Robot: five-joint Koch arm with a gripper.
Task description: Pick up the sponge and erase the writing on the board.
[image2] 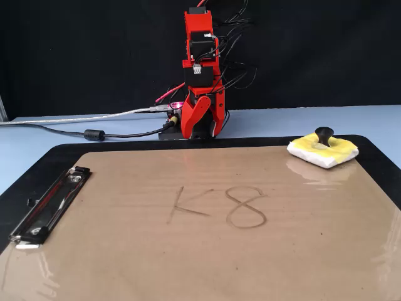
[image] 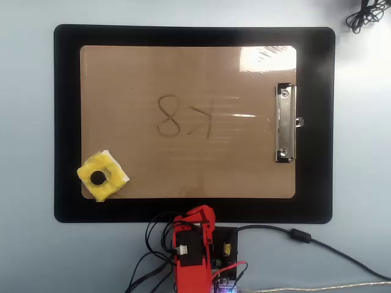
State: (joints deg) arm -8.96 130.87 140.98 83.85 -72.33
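Observation:
The yellow sponge (image: 110,165) with its black knob lies on the board's lower left corner in the overhead view, and at the far right (image2: 332,151) in the fixed view. The writing (image: 183,116), thin "K8" strokes (image2: 219,205), sits mid-board. The brown board (image: 122,79) (image2: 125,263) rests on a black mat. My red gripper (image: 205,217) (image2: 204,129) hangs folded at the arm's base, beyond the mat's edge, well away from the sponge. Its jaws look shut with nothing between them.
A silver clip (image: 285,122) (image2: 50,204) lies on one end of the board. The black mat (image: 67,122) (image2: 37,166) frames the board. Cables (image: 317,244) (image2: 94,133) run from the arm's base across the pale blue table.

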